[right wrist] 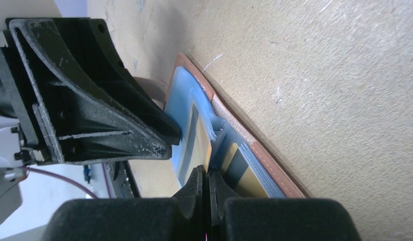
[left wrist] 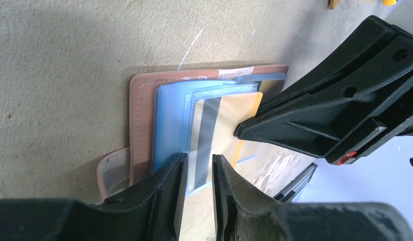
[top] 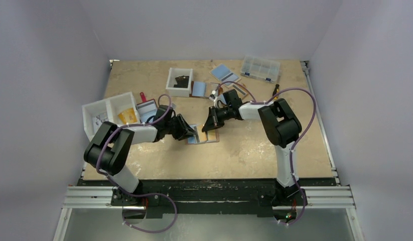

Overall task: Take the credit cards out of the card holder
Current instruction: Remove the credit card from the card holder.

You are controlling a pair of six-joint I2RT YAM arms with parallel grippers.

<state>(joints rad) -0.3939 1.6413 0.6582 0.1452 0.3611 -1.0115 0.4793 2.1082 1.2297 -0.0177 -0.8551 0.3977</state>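
The tan-brown card holder (top: pixel 213 137) lies open on the table, its light blue inner pockets up (left wrist: pixel 169 125). A gold card with a grey stripe (left wrist: pixel 222 123) sticks partly out of one pocket. A second gold card with a dark stripe (right wrist: pixel 240 171) sits in the other half. My left gripper (left wrist: pixel 199 168) hovers over the first card's stripe end, jaws a narrow gap apart. My right gripper (right wrist: pixel 205 175) is shut, and its tips (left wrist: pixel 240 131) press at the holder's middle fold beside the first card's edge. I cannot tell if anything is pinched.
White bins (top: pixel 109 113) stand at the left and a white box (top: pixel 179 81) at the back. A clear organizer (top: pixel 260 68), blue cards (top: pixel 224 73) and a card with a red tab (top: pixel 147 109) lie around. The holder's strap tab (left wrist: pixel 111 173) sticks out beside my left gripper.
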